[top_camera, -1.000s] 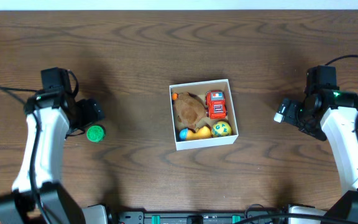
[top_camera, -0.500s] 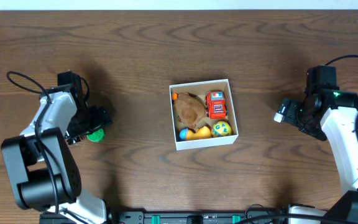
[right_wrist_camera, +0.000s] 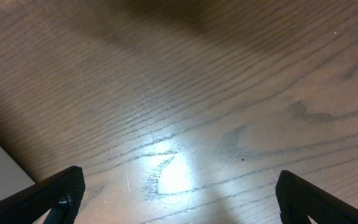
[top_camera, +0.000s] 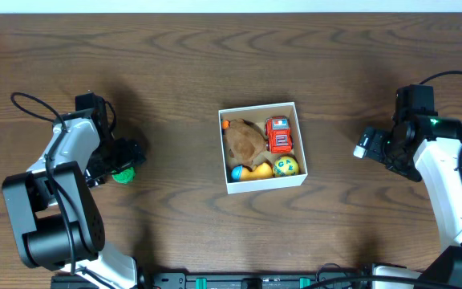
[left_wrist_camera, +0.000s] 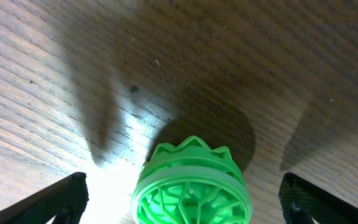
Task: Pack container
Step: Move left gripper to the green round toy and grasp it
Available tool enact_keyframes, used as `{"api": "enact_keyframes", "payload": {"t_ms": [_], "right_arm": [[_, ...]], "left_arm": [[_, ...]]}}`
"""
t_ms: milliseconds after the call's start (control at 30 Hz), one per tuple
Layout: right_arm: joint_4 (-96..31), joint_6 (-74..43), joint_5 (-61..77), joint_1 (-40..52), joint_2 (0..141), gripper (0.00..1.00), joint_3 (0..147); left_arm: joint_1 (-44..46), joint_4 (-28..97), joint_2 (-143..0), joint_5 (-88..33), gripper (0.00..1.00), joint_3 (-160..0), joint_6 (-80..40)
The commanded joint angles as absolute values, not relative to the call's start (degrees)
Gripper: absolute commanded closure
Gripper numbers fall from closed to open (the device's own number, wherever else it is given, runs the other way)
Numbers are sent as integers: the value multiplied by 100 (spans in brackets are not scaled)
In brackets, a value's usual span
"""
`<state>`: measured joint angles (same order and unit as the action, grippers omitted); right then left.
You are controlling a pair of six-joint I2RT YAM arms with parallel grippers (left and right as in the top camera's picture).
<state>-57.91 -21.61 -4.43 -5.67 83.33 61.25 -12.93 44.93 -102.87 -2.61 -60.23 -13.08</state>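
**Left wrist view.** My left gripper (left_wrist_camera: 182,200) hangs over the green toy (left_wrist_camera: 191,186). Its 2 fingers are wide apart, 1 on each side of the toy, and neither touches it. The toy lies centred between the jaws. It is round, with a notched crown-like rim and a spoked top, so it has no long axis. I judge that the jaws need no turning before they close.

**Overhead view.** The toy rests on the table (top_camera: 175,64), well to the left of the container (top_camera: 267,183), and my left arm is by far the nearer. The container is a small square lidless box at the table's centre, white-walled and tan inside. It holds a red toy truck (top_camera: 277,134), a brown plush (top_camera: 245,140) and a yellow ball (top_camera: 285,166).

**Right wrist view.** My right gripper (right_wrist_camera: 179,199) hovers over bare table to the right of the container, jaws apart and empty.
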Motion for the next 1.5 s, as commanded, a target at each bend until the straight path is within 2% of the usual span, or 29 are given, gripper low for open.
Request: {"api": "enact_keyframes", "payload": {"t_ms": [0,67,200,1000,1467], "right_arm": [[-5806,-2049,-423,-600,8337,1,6114],[-5806,-2049,-423,-598,8337,1,6114],[-5804,-2049,-425,-598,8337,1,6114],[-5846,-2049,-425,-598,8337,1,6114],[-5859,-2049,-425,-598,8337,1,6114]], "left_arm": [[-1313,4508,-10363,-239,2,-5924,-1229],[-1313,4508,-10363,-239,0,-5924,-1229],[-1313,4508,-10368,-239,4,-5918,-1229],[-1313,4574,-10374,-235,4,-5833,-1232],[-1313,4615,-10374,-235,35,-5835,-1232]]}}
